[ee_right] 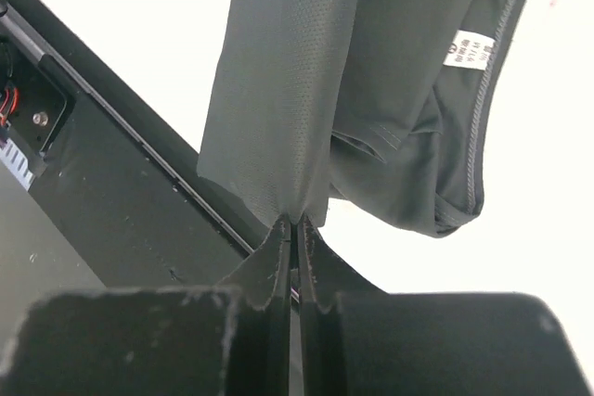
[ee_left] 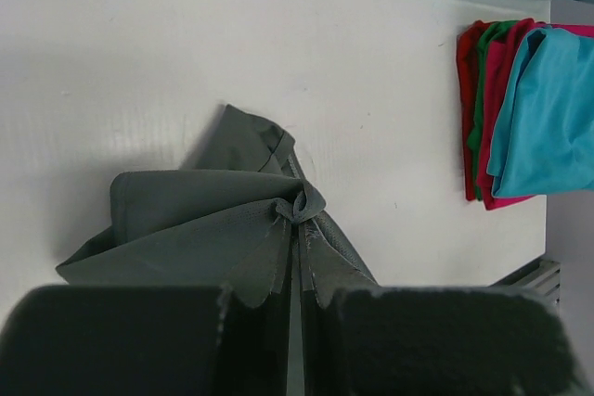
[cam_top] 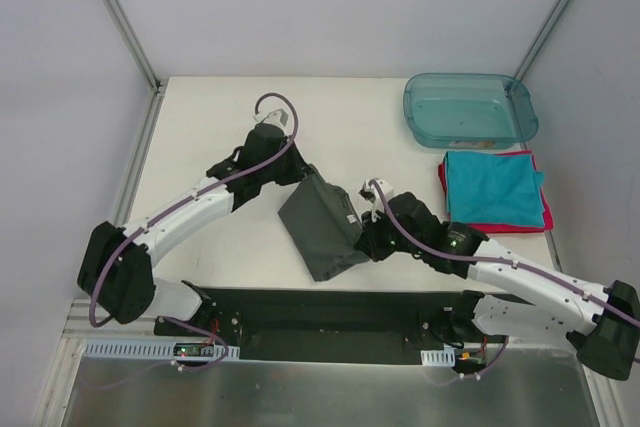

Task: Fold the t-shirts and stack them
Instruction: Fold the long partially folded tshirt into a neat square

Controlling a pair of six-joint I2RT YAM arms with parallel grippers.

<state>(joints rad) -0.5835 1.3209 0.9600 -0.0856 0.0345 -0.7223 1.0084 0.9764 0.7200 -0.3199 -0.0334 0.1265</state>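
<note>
While both arms bend inward over the white table (cam_top: 220, 117), the left gripper (cam_top: 302, 175) is clamped on the charcoal t-shirt (cam_top: 322, 227) at its far corner. The right gripper (cam_top: 364, 235) pinches its right edge. The shirt is bunched between them, well left of the teal t-shirt (cam_top: 493, 185) stacked on the red-pink t-shirt (cam_top: 500, 226).

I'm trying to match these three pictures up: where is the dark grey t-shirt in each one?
Top external: the dark grey t-shirt is at the centre of the picture.
Left wrist: lower left of centre, bunched up.
Right wrist: upper middle.
Shared landmark: the white table shows behind it in all three.
</note>
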